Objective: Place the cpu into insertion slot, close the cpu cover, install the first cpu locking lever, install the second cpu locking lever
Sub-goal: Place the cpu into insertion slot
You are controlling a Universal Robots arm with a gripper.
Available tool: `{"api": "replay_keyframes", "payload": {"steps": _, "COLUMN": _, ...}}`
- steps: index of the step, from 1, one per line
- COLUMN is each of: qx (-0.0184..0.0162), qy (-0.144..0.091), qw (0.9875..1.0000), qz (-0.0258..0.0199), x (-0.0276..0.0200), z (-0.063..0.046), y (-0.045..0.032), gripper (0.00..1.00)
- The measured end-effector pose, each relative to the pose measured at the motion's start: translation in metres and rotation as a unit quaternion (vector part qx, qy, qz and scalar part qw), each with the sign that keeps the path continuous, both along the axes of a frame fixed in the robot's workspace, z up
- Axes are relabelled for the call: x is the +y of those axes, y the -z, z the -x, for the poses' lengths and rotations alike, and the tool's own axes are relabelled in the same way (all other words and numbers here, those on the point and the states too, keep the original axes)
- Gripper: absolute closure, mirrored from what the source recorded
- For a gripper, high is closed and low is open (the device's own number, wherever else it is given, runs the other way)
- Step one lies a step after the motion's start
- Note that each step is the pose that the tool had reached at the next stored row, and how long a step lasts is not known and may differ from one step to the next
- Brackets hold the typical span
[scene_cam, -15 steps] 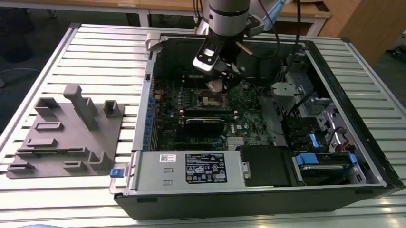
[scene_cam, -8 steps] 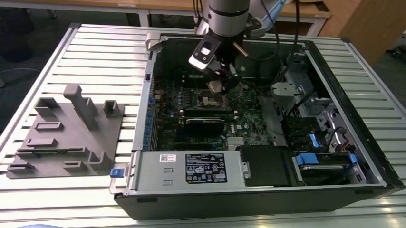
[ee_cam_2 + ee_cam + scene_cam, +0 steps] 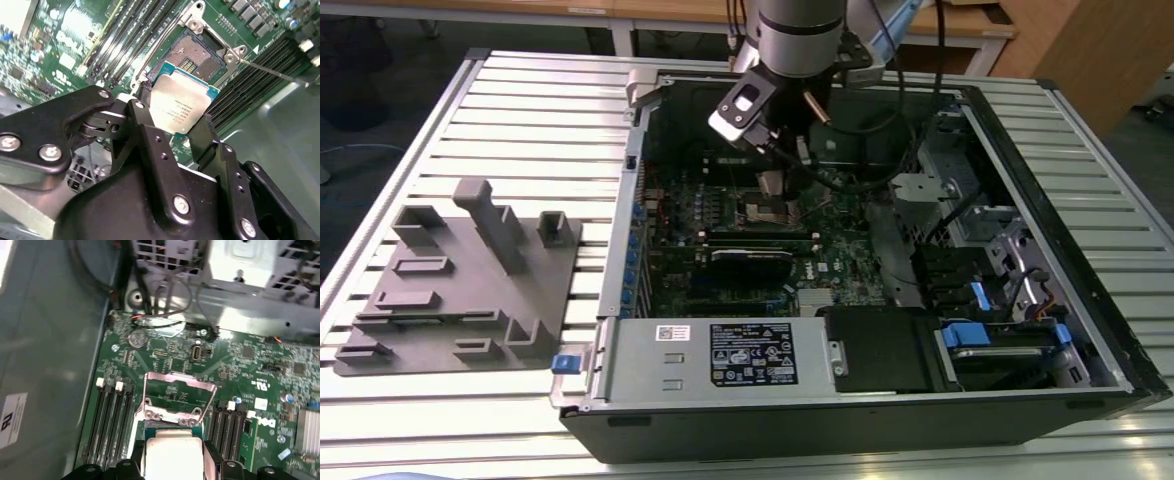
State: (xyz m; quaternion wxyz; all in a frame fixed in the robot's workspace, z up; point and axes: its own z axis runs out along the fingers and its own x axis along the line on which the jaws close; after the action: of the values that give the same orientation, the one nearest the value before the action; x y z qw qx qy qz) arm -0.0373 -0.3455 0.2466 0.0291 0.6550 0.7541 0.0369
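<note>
In both wrist views my gripper (image 3: 172,112) (image 3: 173,462) is shut on the cpu (image 3: 181,105) (image 3: 170,455), a small square chip with a silver-grey top, held by two opposite edges. The chip hangs tilted just above the near edge of the insertion slot (image 3: 200,50), whose dark centre lies uncovered. The cpu cover (image 3: 180,379), a thin silver frame, stands raised on its hinge behind the slot. A thin metal locking lever (image 3: 270,70) sticks out, unlatched, beside the slot. In the exterior view the gripper (image 3: 781,190) reaches down into the case over the green motherboard (image 3: 720,270).
The open computer case (image 3: 1107,340) surrounds the board with metal walls and drive bays. Long black memory slots (image 3: 125,40) flank the socket on both sides. Black cables (image 3: 881,170) hang near the arm. A grey fixture block (image 3: 454,280) lies on the slatted table at the exterior view's left.
</note>
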Motion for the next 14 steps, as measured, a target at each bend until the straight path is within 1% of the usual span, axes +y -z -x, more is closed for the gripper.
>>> {"api": "replay_keyframes", "payload": {"steps": 1, "qx": 0.0000, "qy": 0.009, "qw": 1.0000, "qz": 0.0000, "x": 0.0000, "z": 0.0000, "y": 0.0001, "gripper": 0.46}}
{"api": "replay_keyframes", "payload": {"steps": 2, "qx": 0.0000, "qy": 0.014, "qw": 0.9999, "qz": 0.0000, "x": -0.0001, "z": 0.0000, "y": 0.0001, "gripper": 0.46}}
{"api": "replay_keyframes", "payload": {"steps": 11, "qx": 0.0000, "qy": 0.017, "qw": 0.9999, "qz": 0.0000, "x": 0.0000, "z": 0.0000, "y": 0.0001, "gripper": 0.46}}
{"api": "replay_keyframes", "payload": {"steps": 12, "qx": -0.0001, "qy": 0.021, "qw": 0.9998, "qz": -0.0001, "x": 0.0000, "z": 0.0000, "y": 0.0003, "gripper": 0.46}}
{"api": "replay_keyframes", "payload": {"steps": 14, "qx": 0.0000, "qy": 0.037, "qw": 0.9993, "qz": 0.0000, "x": 0.0000, "z": 0.0000, "y": 0.0004, "gripper": 0.46}}
